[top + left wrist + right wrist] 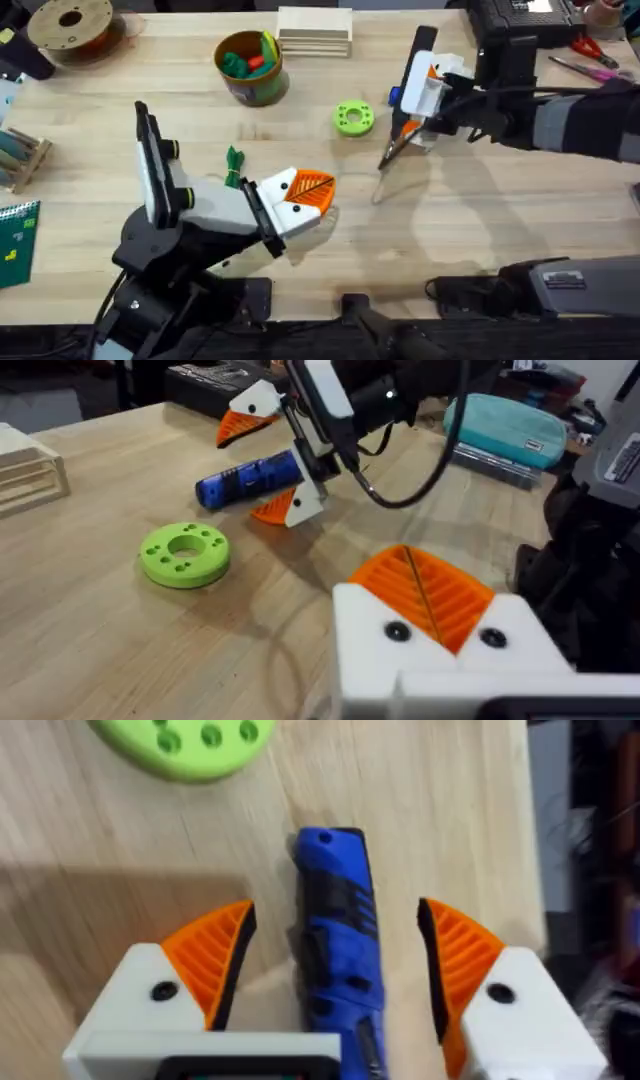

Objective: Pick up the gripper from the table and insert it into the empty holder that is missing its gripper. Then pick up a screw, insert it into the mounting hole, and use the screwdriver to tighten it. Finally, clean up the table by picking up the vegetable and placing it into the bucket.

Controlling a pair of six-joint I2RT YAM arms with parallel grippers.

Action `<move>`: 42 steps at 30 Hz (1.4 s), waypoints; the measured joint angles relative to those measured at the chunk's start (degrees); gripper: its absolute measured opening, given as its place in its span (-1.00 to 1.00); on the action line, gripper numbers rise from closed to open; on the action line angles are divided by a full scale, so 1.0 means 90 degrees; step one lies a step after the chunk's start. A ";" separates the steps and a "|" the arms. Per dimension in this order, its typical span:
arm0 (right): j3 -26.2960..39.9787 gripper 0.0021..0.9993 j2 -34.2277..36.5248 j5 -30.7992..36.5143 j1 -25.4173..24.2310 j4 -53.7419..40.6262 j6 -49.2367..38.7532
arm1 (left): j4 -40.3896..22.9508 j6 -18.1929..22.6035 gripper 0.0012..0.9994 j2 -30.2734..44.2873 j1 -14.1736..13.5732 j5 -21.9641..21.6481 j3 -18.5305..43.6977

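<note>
The blue screwdriver (335,955) lies on the table between the two orange-padded fingers of my right gripper (335,930), which is open and straddles it without touching. From above, the right gripper (415,100) sits right of centre, with the screwdriver's blue end (394,97) poking out to its left. My left gripper (318,195) hovers at the table's middle, its orange pads (412,575) pressed together with nothing seen between them. The dark green vegetable (234,165) lies just behind the left arm. The olive-gold bucket (250,70) stands at the back, holding colourful toy items. The screw is out of view.
A bright green ring disc (353,118) lies just left of the screwdriver. A brown spool (70,25) is at the back left, a wooden stack (314,30) behind the bucket, red scissors (590,48) at the back right. A green board (18,240) sits at the left edge.
</note>
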 joint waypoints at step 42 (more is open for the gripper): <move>-0.0146 0.89 -0.3482 -0.0362 0.0240 -0.3129 1.0711 | -0.2758 -0.0439 0.97 0.0632 0.0000 -0.1797 0.1851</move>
